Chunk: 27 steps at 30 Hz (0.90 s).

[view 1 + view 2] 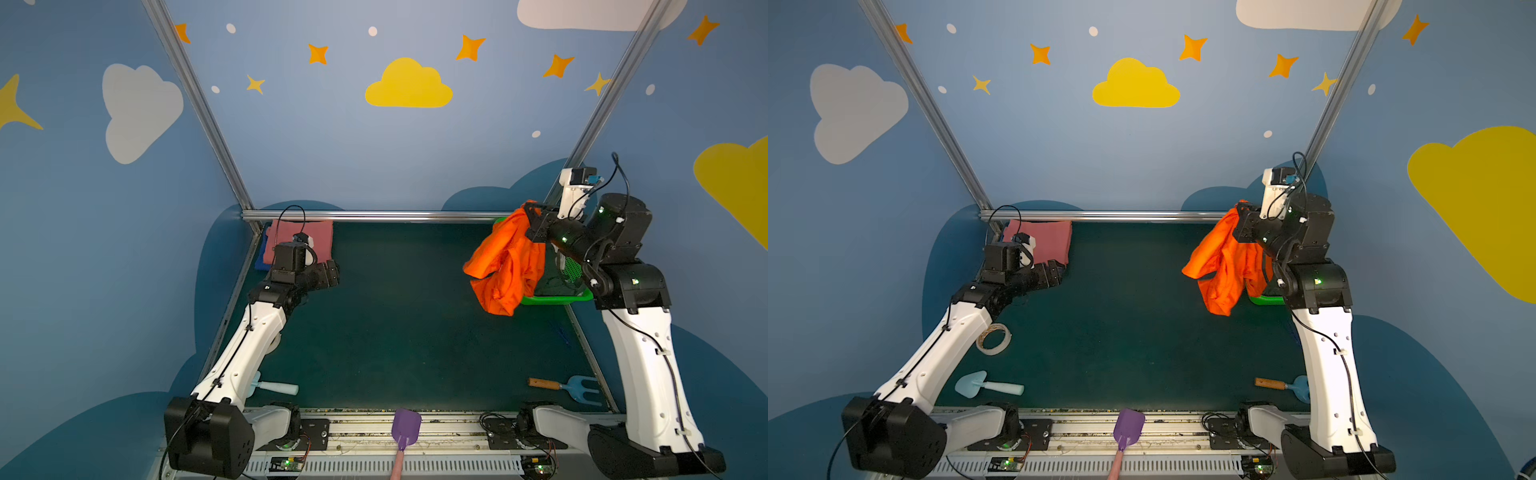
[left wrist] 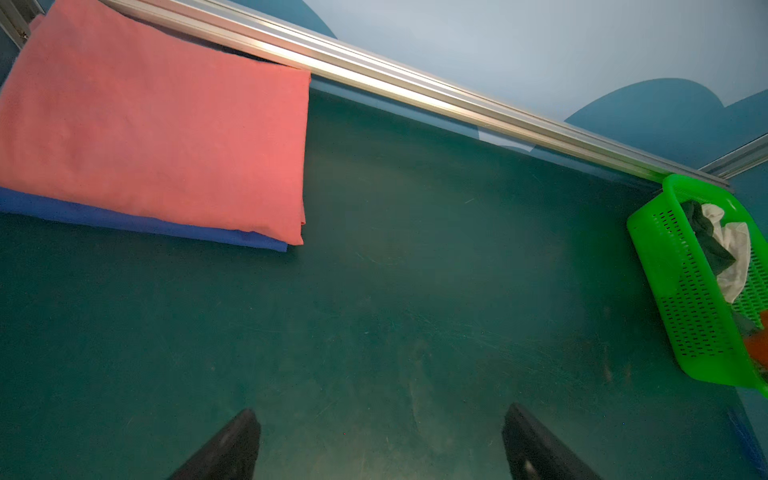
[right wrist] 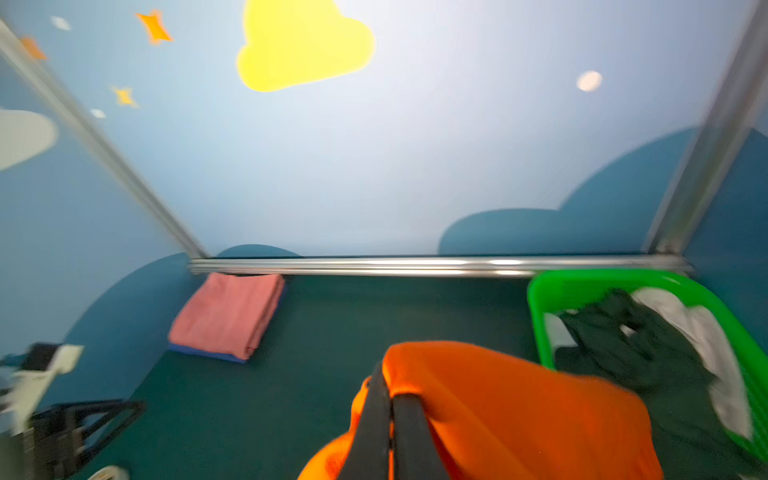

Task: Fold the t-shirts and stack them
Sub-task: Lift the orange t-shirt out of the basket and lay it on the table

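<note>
The orange t-shirt [image 1: 509, 266] [image 1: 1225, 266] hangs crumpled in the air at the right, beside the green basket. My right gripper [image 1: 530, 210] [image 3: 390, 386] is shut on its top edge, and the cloth drapes over the fingers [image 3: 519, 407]. At the back left corner a folded pink t-shirt [image 1: 307, 241] [image 2: 158, 137] lies on a folded blue t-shirt [image 1: 261, 259] [image 2: 124, 220]. My left gripper [image 1: 332, 272] [image 2: 382, 411] hovers well above the mat just in front of that stack, open with nothing between its fingers.
A green mesh basket [image 1: 557, 299] [image 2: 681, 291] at the back right holds dark and white cloth [image 3: 623, 332]. A tape roll [image 1: 994, 338], a light-blue shovel [image 1: 984, 386], a purple shovel [image 1: 405, 428] and a wooden-handled fork [image 1: 561, 386] lie near the front. A metal rail [image 1: 374, 215] bounds the back.
</note>
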Each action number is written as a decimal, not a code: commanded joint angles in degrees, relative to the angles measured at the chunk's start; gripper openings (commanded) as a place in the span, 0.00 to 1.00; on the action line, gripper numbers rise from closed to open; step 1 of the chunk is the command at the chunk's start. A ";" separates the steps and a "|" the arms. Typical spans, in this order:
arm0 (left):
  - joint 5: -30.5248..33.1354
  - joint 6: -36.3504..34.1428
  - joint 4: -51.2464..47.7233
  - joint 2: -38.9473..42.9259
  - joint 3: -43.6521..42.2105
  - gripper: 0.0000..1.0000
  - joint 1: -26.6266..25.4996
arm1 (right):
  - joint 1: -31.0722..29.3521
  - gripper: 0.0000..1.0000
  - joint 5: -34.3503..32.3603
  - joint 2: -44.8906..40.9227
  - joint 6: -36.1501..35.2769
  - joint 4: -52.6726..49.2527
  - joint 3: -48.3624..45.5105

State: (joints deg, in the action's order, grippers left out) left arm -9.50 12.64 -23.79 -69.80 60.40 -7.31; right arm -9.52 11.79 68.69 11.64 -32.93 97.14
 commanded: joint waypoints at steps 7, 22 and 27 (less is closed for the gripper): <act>0.17 -0.29 0.47 2.54 -0.72 0.92 -0.50 | -15.75 0.00 -2.57 8.15 -6.25 -0.35 10.57; 0.88 -0.87 0.67 2.83 -0.99 0.92 -0.53 | -22.12 0.00 -18.18 9.34 -10.17 -4.61 11.75; 1.23 -1.04 0.62 2.83 -1.08 0.92 -0.59 | -24.64 0.00 -13.12 13.90 -6.62 -3.85 10.09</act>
State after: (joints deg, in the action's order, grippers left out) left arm -8.73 12.43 -23.42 -67.77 60.07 -7.68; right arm -32.82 -4.08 79.94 3.05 -37.98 108.68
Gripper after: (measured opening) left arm 0.918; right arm 0.048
